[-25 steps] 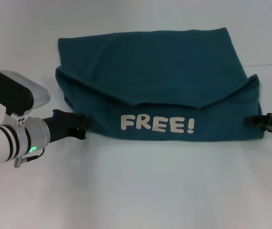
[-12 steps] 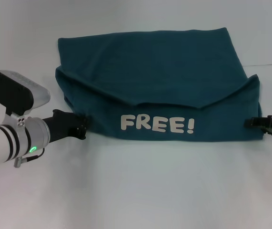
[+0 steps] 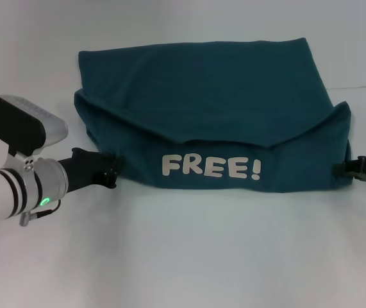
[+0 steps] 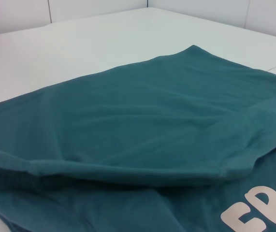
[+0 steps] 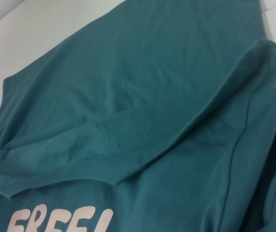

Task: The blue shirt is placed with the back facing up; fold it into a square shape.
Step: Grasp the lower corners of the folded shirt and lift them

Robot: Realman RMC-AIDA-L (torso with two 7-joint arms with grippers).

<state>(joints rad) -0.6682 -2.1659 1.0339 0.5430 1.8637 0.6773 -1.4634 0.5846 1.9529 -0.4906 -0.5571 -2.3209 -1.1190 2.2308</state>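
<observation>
The left gripper [image 3: 112, 172] presses against the near left corner of the blue shirt [image 3: 208, 96], its fingertips lost in the cloth, so whether it is clamped or parted cannot be told. The right gripper [image 3: 349, 168] meets the shirt's near right corner at the frame's edge, and its grip is equally unreadable. Between them, the shirt's far portion lies turned down over its near portion, white "FREE!" lettering [image 3: 211, 167] facing up, the folded hem sagging in a shallow V. The shirt rests flat on the white table [image 3: 189, 256]. By appearance, a lengthwise fold is under way or just laid down. The next move likely calls for both corners to travel evenly, keeping the edge straight.
</observation>
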